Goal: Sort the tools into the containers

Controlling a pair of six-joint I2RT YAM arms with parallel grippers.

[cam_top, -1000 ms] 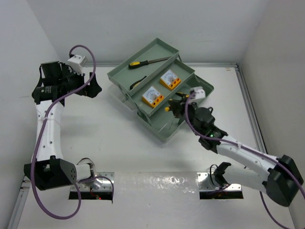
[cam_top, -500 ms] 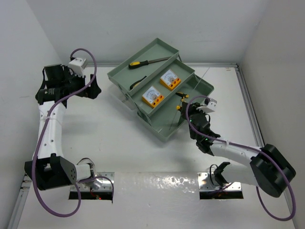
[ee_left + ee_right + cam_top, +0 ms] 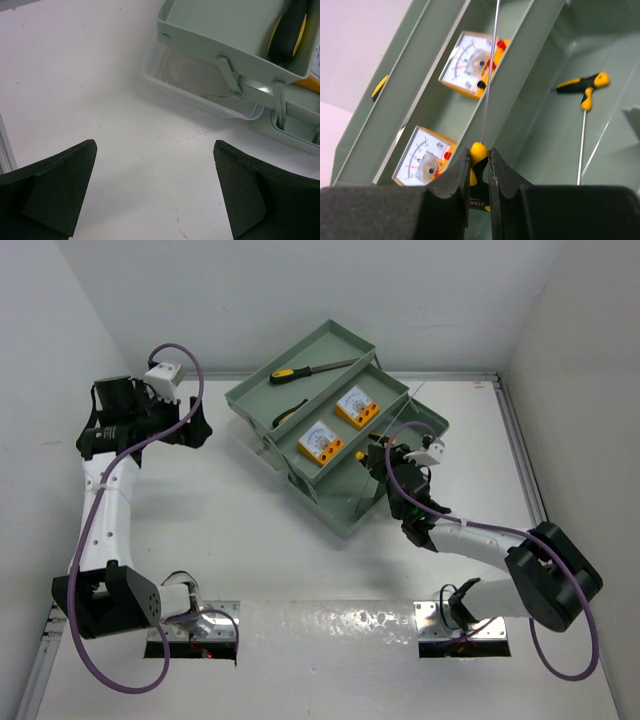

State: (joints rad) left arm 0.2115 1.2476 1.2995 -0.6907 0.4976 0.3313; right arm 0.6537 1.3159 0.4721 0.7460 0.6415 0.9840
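Right gripper [image 3: 479,157] pinches light yellow-black T-handle key [image 3: 479,150], lower centre; thin shaft likely flexes: hold handle. Left gripper [image 3: 157,195] spread.

We see a robot test cell in a lab. A white table [image 3: 250,540] is closed in by plain white walls [image 3: 60,320], with a metal rail [image 3: 522,450] along its right edge. A left arm [image 3: 100,510] and a right arm [image 3: 490,540], both white with purple cables [image 3: 176,339], are bolted at its near side. A green toolbox [image 3: 345,520] stands on it.

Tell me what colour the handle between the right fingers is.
Yellow and black; the handle shows best in the right wrist view.
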